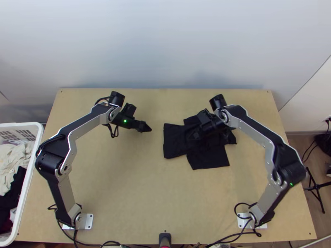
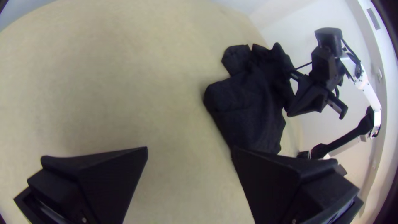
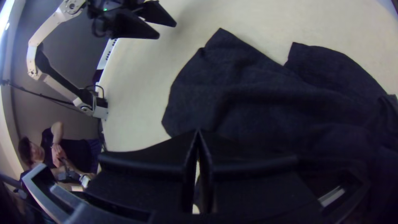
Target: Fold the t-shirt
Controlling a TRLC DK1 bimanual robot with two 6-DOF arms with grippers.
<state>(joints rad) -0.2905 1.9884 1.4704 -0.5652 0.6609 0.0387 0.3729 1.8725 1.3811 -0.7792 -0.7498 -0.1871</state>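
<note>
Black t-shirt (image 1: 209, 159) laid rumpled on wooden table (image 1: 124, 186), right of centre. Right gripper (image 1: 193, 137) closed over it; whether cloth is pinched cannot be told. Left gripper (image 1: 149, 129) spread wide, nothing held.

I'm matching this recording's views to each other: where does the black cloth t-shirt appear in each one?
Top view: right of centre, the black cloth t-shirt lies partly hidden by the black right gripper.
Left wrist view: the t-shirt lies beyond the black, flat-fingered left gripper.
Right wrist view: the t-shirt spreads large, partly behind the right gripper.
Shared landmark: the left gripper, open, off the cloth.
</note>
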